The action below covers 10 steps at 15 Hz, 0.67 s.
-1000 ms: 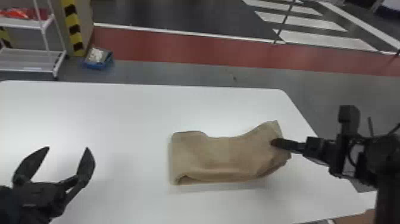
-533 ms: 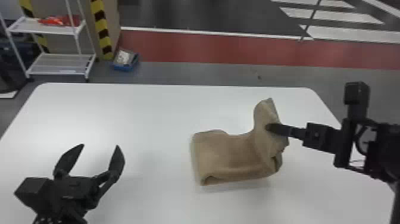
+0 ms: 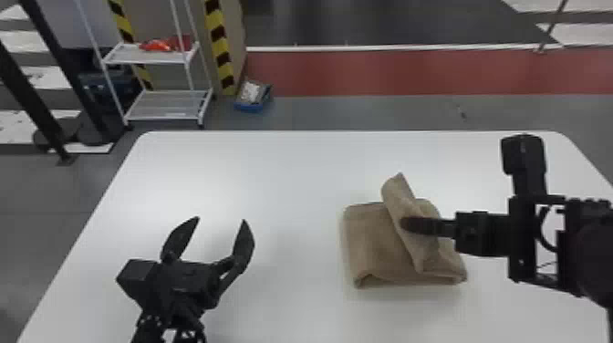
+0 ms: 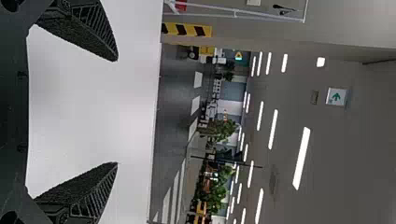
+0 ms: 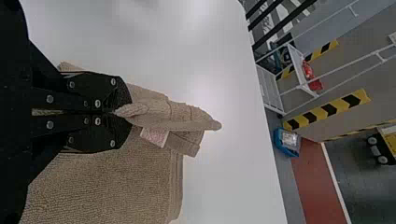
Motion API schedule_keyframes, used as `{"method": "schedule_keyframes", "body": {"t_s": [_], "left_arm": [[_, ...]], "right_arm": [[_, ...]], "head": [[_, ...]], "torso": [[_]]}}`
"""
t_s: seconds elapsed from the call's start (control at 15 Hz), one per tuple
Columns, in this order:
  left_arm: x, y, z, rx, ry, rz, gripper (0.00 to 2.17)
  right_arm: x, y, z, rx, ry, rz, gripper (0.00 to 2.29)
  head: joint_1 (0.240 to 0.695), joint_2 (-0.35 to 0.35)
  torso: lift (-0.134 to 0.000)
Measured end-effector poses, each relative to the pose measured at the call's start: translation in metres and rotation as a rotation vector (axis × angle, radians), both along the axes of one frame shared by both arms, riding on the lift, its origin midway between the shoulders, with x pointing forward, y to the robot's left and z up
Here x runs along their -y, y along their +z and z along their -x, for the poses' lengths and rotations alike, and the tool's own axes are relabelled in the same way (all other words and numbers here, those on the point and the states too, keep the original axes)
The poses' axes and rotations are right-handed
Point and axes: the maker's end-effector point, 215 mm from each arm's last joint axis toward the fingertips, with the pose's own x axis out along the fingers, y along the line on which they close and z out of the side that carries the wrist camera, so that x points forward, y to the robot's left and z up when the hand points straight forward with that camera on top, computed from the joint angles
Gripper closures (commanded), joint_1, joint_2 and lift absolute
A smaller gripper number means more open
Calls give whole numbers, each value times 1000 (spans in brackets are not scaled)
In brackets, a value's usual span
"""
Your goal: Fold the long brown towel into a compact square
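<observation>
The right hand (image 3: 403, 224) is closed on the brown towel (image 3: 373, 244), pinching a fold of it. Compared with the earlier frames of the head view, this hand has moved toward 9 o'clock over the towel, 12 o'clock being the far side of the table (image 3: 283, 175). The end which stood raised at the 3 o'clock side now leans across the folded part, so the whole bundle is shorter. The head view itself has also turned, and more of the table's 9 o'clock side is shown.

The cloth between the fingertips is hidden, and how many layers lie under the flap I cannot tell. In its own wrist view, the right hand (image 5: 116, 113) covers a part of the towel; the marks on the small pale label (image 5: 154, 136) are too tiny to make out. The right arm is cut off at the 3 o'clock edge.

The towel has a rough, looped weave, a thick rolled edge and a pointed corner toward 12 o'clock. At its 9 o'clock, well apart, the left hand (image 3: 221, 221) is open above the smooth white table. Toward 10 o'clock, on the floor, stands a white metal rack (image 3: 163, 114).
</observation>
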Motion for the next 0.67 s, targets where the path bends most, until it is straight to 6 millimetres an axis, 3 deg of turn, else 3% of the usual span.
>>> {"method": "schedule_keyframes", "body": {"t_s": [0.07, 0.27, 0.53, 0.6, 0.67], "left_arm": [[0, -1, 0, -1, 0, 0, 83], [0, -5, -1, -7, 0, 0, 83], [1, -7, -1, -8, -1, 2, 83], [0, -7, -1, -8, 0, 2, 83], [0, -7, -1, -9, 1, 3, 83]], "right_arm": [[-5, -8, 3, -17, 8, 12, 16], [-19, -26, 8, -23, 47, 10, 46], [-23, -3, -12, 137, 63, -39, 80], [-19, 0, -15, 152, 53, -43, 151], [-15, 0, -16, 155, 45, -41, 390]], "head": [[695, 75], [695, 90], [695, 95], [695, 92], [695, 88]], "torso": [[-123], [-123], [-123], [-123], [-123]]}}
